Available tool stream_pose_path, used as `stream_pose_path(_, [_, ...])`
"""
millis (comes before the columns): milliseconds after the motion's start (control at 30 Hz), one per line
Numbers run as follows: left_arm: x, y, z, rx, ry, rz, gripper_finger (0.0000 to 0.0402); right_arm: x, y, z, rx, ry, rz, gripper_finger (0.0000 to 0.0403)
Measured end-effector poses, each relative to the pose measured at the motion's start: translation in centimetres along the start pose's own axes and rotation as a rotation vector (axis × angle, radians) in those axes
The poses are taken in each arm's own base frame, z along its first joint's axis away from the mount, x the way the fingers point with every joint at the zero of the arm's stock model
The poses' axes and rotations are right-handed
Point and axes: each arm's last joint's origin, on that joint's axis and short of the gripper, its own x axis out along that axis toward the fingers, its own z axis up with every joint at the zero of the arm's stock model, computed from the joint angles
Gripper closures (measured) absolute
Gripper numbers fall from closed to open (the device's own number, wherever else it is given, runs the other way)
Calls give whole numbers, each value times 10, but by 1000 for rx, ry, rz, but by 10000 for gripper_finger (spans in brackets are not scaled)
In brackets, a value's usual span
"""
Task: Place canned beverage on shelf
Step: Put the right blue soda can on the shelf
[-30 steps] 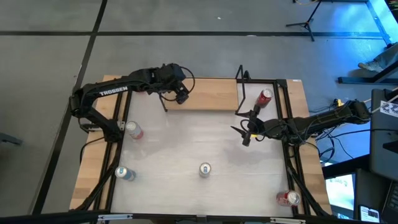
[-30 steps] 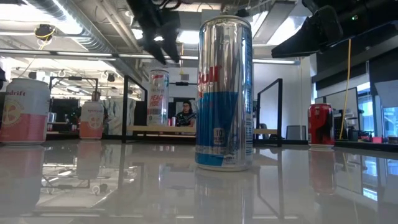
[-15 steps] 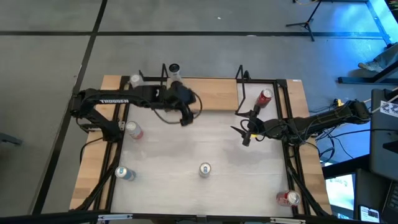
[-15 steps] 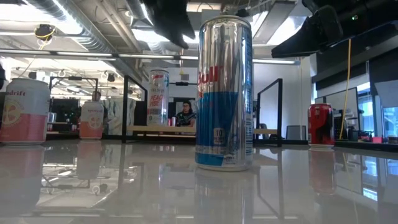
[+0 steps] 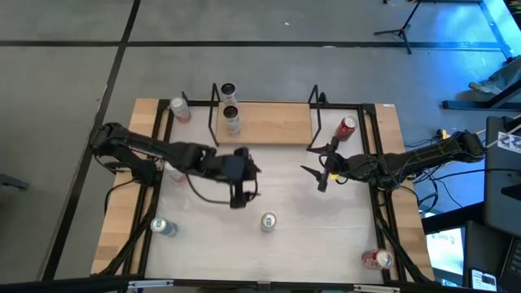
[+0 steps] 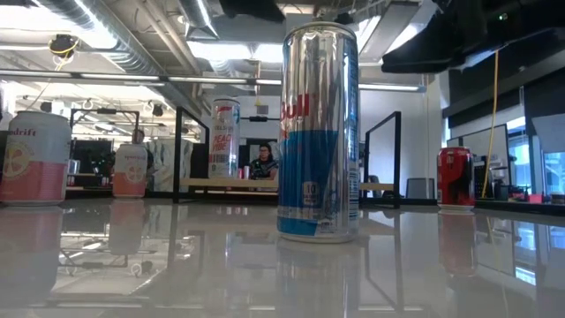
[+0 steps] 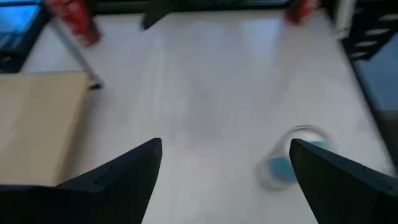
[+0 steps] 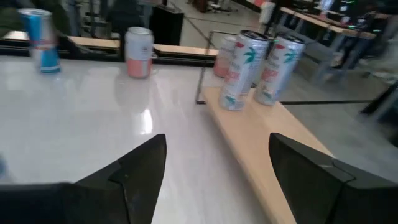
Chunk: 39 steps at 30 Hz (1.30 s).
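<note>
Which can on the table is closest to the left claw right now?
The blue-and-silver can standing alone at the table's front middle. The open left claw hovers just behind it to the left, while the other cans sit out at the table's corners or back on the shelf.

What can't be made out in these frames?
- Blue can, left wrist view: motion blur, label unreadable.
- Left claw, low view: cut off by top edge.
- Can by the left arm, high view: mostly hidden under it.
- Shelf, low view: partly behind the tall can.
</note>
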Motion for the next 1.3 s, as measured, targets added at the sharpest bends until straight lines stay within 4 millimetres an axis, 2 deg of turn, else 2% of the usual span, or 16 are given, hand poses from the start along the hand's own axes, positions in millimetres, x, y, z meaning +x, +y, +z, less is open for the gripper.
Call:
stream_pose_path(100, [3, -15, -4, -11, -58, -44, 59, 0, 3, 1, 5, -10, 110, 123])
stream_pose_path(300, [14, -38, -21, -27, -130, -111, 59, 0, 16, 13, 67, -156, 439, 123])
stream_pose_path(367, [19, -46, -26, -37, -139, -130, 59, 1, 23, 15, 77, -187, 479, 123])
stream_pose_path(600, [50, -69, -38, -16, -125, -156, 59, -1, 45, 20, 140, -230, 497, 123])
stream_pose_path(700, [57, -72, -43, -34, -111, -121, 59, -5, 54, 26, 164, -241, 459, 123])
stream_pose_path(900, [70, -74, -49, -29, -96, -85, 59, -12, 72, 22, 158, -208, 390, 123])
stream_pose_path(1067, [87, -76, -58, -11, -66, -77, 59, -14, 79, 19, 148, -195, 389, 123])
stream_pose_path(1300, [92, -75, -62, -6, -33, -111, 59, -14, 78, 19, 143, -194, 364, 123])
